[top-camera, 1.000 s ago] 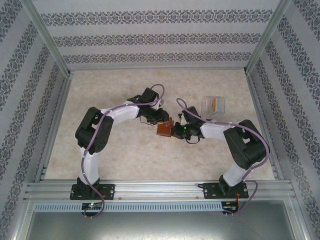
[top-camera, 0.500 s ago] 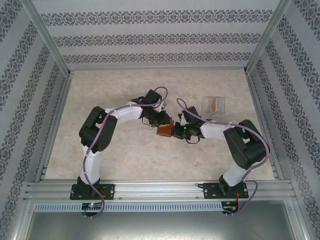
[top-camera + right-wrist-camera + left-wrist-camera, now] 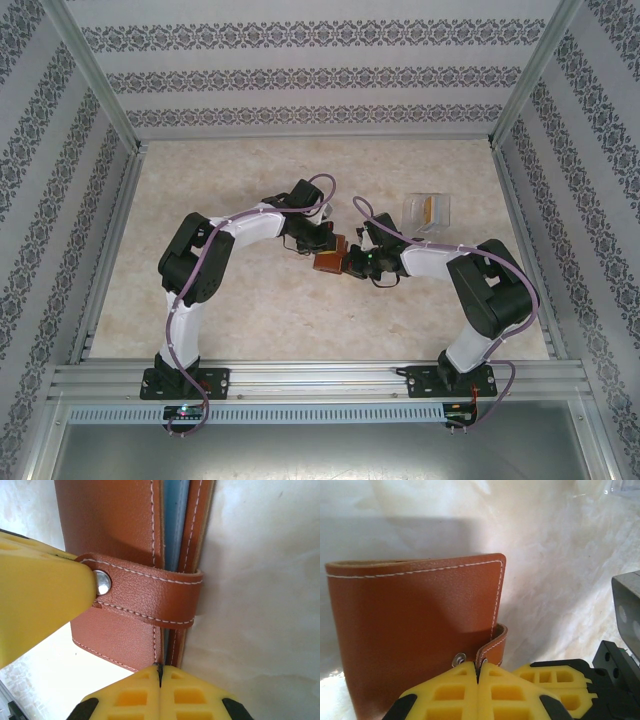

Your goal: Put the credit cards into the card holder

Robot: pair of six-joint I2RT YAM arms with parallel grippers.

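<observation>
The card holder (image 3: pixel 326 260) is a reddish-brown leather wallet, folded shut and held between both grippers at the table's middle. In the left wrist view my left gripper (image 3: pixel 479 669) is shut on the end of the wallet's snap strap (image 3: pixel 492 647), beside the metal stud. My right gripper (image 3: pixel 160 670) is shut on the edge of the card holder (image 3: pixel 110 520). A blue-grey plastic sleeve (image 3: pixel 175 525) shows as a strip between the wallet's leaves. The strap (image 3: pixel 150 597) wraps across the fold, and a left finger (image 3: pixel 40 610) presses at its snap.
A clear plastic box (image 3: pixel 426 210) with an orange card inside stands on the table to the right of the grippers. Patterned walls and metal frame posts enclose the pale table (image 3: pixel 220 320) on three sides.
My left gripper has closed on the strap, and the left arm has shifted slightly toward the wallet. The right arm and wallet have stayed put.
</observation>
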